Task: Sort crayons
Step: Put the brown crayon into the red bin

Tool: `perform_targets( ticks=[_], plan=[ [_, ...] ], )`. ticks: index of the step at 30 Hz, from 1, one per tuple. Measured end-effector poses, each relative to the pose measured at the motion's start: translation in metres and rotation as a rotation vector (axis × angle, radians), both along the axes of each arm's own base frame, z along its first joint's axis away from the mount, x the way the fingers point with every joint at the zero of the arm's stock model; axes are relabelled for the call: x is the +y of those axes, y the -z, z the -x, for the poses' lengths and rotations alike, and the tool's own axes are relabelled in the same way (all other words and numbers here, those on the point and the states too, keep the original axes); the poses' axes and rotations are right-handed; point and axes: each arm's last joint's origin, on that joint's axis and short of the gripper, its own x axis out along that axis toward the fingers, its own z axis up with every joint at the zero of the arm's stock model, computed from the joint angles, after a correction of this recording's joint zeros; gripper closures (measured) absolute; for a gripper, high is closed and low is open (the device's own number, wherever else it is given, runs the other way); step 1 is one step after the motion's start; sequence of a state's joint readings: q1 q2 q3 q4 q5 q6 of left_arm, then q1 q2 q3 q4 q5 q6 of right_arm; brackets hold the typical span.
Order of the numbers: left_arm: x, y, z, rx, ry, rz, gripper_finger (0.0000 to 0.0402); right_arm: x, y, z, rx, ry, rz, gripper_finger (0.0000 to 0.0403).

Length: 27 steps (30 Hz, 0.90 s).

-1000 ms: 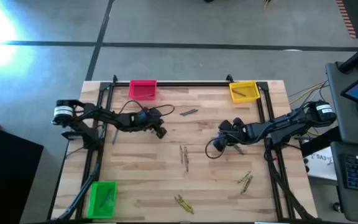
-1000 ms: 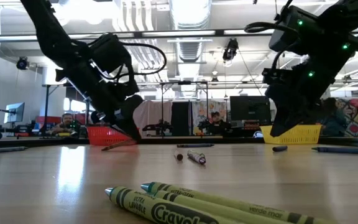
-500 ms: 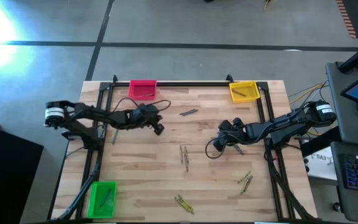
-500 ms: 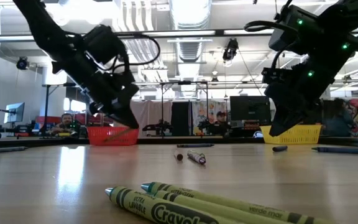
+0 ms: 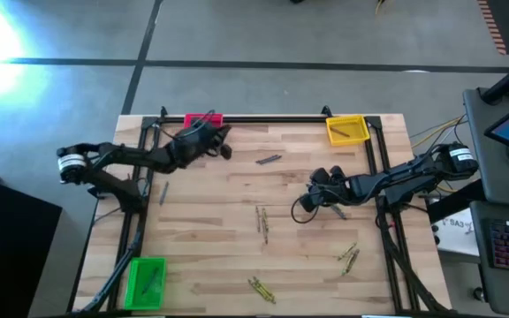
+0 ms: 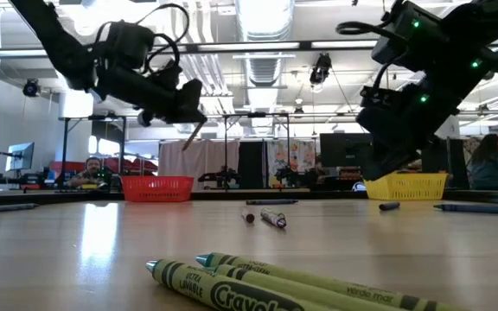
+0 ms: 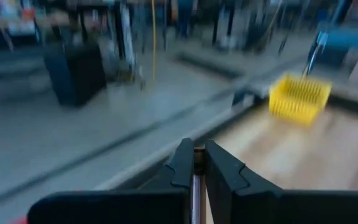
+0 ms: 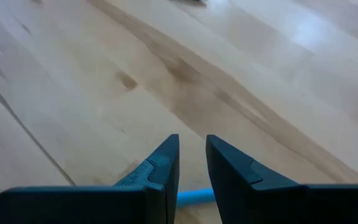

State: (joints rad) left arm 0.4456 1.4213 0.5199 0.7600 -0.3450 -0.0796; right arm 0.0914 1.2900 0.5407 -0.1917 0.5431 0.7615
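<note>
Carrying a brownish-red crayon pinched between the tips of the left claw, that arm hangs in the air near the pink bin at the back edge of the tabletop, so my guess is the step in hand is the drop. To do it well I'd get the tip fully above the bin's opening first, since the crayon sticks out at a slant and could clip the rim or bounce out if let go too high or off to one side. Lower a bit, then spread the fingers. The right claw sits low over the wood with a blue crayon between its fingers, which stand a little apart; whether it really grips it I can't tell. Loose crayons lie mid-tabletop and toward the front.
</note>
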Motion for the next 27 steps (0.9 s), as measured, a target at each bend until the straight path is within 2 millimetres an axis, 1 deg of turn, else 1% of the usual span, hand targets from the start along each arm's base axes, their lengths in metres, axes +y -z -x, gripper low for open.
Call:
perform_targets(
  ticks=[2, 4, 10, 13, 19, 23, 27],
  plan=[
    [0.007, 0.000, 0.000, -0.064, -0.008, -0.043, 0.0400, 0.000, -0.001, -0.001, -0.010, 0.005, 0.008, 0.0330],
    [0.017, 0.003, 0.002, -0.086, -0.040, -0.055, 0.0400, 0.000, -0.001, -0.002, -0.024, 0.008, 0.015, 0.0330],
    [0.051, 0.028, 0.012, 0.045, -0.225, 0.025, 0.0400, -0.002, -0.002, -0.002, -0.026, 0.033, 0.051, 0.0330],
    [0.064, 0.037, 0.019, 0.056, -0.281, 0.044, 0.0400, -0.003, -0.002, -0.002, -0.026, 0.037, 0.052, 0.0330],
    [0.082, 0.041, 0.033, 0.006, -0.365, 0.065, 0.0400, -0.003, -0.002, -0.002, -0.027, 0.039, 0.051, 0.0330],
    [0.089, 0.043, 0.040, -0.007, -0.409, 0.090, 0.0399, -0.003, -0.002, -0.002, -0.028, 0.040, 0.051, 0.0330],
    [0.090, 0.047, 0.043, -0.029, -0.437, 0.153, 0.0374, -0.003, -0.002, -0.002, -0.036, 0.040, 0.050, 0.0330]
  ],
)
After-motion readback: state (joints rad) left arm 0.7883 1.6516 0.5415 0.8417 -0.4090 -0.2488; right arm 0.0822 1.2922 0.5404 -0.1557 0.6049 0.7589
